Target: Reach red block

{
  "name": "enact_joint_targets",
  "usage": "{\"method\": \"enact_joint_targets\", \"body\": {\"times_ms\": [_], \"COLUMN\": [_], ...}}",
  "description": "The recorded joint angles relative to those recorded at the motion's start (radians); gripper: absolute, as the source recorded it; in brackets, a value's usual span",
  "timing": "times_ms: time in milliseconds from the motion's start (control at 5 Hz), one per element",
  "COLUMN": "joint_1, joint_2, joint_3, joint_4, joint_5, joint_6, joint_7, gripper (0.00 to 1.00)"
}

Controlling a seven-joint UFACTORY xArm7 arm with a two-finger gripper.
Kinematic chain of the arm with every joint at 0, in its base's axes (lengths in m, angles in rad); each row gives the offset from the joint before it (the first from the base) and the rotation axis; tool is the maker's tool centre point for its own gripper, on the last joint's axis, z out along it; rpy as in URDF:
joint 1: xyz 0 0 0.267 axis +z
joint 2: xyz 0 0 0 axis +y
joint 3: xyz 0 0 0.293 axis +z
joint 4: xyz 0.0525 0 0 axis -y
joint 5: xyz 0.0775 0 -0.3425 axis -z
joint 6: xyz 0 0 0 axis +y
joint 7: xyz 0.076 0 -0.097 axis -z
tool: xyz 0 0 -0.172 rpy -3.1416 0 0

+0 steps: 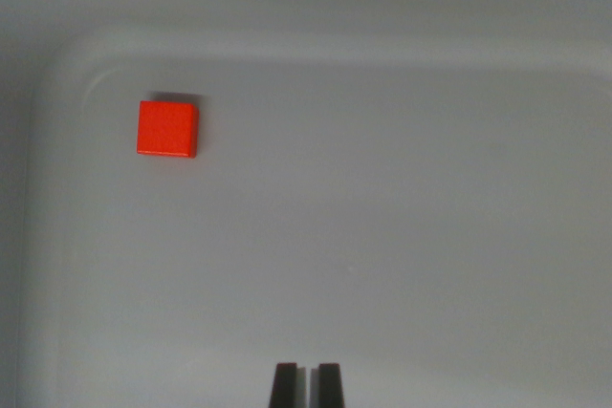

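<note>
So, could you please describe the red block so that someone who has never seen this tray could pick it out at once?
Start from the pale grey tray that fills the wrist view and find its rounded corner at the upper left. Just inside that corner, on the flat floor, lies the red block, well up and to the left of the gripper at the bottom edge. It is the only coloured, loose thing there: small, square and bright red.

- No readable txt, labels, brands or nos. that I can see in the wrist view.
- Red block (167,129): plain faces, no markings.
</note>
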Motion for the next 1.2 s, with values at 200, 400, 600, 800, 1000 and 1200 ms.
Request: {"method": "enact_joint_targets", "body": {"times_ms": [200,400,600,800,1000,1200], "joint_1": [0.0,0.0,0.0006,0.0006,0.0029,0.0029], "joint_2": [0.0,0.0,0.002,0.002,0.011,0.011], "joint_3": [0.0,0.0,0.0,0.0,0.001,0.001], "joint_4": [0.0,0.0,0.0,0.0,-0.002,-0.002], "joint_5": [0.0,0.0,-0.0003,-0.0003,-0.0017,-0.0017], "joint_6": [0.0,0.0,-0.003,-0.003,-0.013,-0.013], "joint_7": [0.0,0.0,0.0,0.0,0.001,0.001], "gripper": [0.0,0.0,0.0,0.0,0.0,0.0]}}
